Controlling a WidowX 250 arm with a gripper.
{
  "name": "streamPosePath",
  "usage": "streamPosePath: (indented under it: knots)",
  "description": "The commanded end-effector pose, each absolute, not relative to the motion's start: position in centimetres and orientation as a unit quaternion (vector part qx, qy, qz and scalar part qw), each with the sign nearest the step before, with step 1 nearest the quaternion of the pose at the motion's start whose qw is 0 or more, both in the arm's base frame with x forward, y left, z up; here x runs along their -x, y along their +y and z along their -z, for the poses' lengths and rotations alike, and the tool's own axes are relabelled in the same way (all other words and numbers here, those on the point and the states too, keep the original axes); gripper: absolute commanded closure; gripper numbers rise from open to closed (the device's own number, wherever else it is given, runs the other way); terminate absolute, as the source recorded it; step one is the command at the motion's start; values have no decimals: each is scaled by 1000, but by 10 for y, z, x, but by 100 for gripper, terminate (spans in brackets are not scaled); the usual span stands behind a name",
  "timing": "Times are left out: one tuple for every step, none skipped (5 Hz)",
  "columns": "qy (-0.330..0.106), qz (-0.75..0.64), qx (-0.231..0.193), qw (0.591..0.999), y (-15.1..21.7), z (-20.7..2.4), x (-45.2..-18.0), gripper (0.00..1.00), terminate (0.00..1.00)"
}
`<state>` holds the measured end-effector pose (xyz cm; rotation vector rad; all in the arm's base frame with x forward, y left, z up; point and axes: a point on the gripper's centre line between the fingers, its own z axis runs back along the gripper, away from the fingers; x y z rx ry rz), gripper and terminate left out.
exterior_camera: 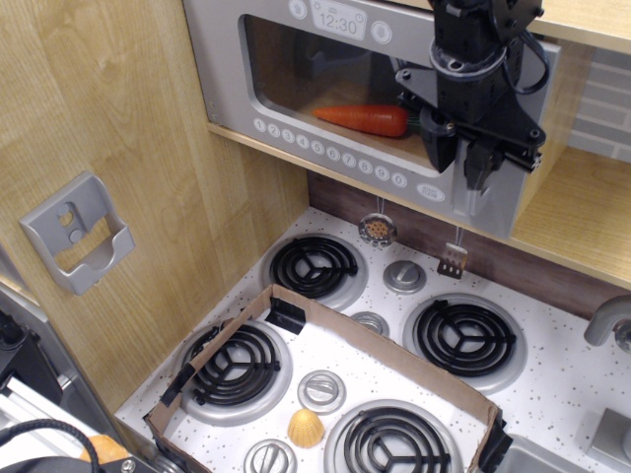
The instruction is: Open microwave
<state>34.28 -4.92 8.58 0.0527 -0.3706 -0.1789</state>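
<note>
The silver-grey toy microwave [225, 69] sits on a wooden shelf at the top of the view, with its 12:30 clock panel [340, 20] and a row of round buttons [325, 150] along the door. An orange carrot [363, 118] lies behind the clear window. My black gripper [459, 158] reaches down at the door's right side. Its fingers are closed around the vertical grey handle [475, 202], whose lower end shows below them. The door stands slightly ajar at its right edge.
Below is a white stove top with several black coil burners [314, 266]. A brown cardboard frame [394, 353] lies across the front ones, with a small yellow shell [306, 429] inside. A grey wall bracket [74, 232] is at the left. A strainer [377, 229] and spatula [453, 260] hang under the shelf.
</note>
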Motion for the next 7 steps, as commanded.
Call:
streamPosePath:
  knots:
    - [-192, 53, -42, 979, -42, -93, -319, 100, 0]
    - [-182, 42, -44, 981, -37, -93, -310, 0, 0]
    - [-160, 21, -49, 986, -35, -93, -304, 0, 0]
    - [-135, 15, -61, 989, -35, -93, -296, 0, 0]
    - [-130, -12, -70, 989, -31, -99, -272, 0, 0]
    - [-133, -21, -54, 989, -39, -105, -253, 0, 0]
    - [-137, -28, -21, 990, -79, -105, -244, 0, 0]
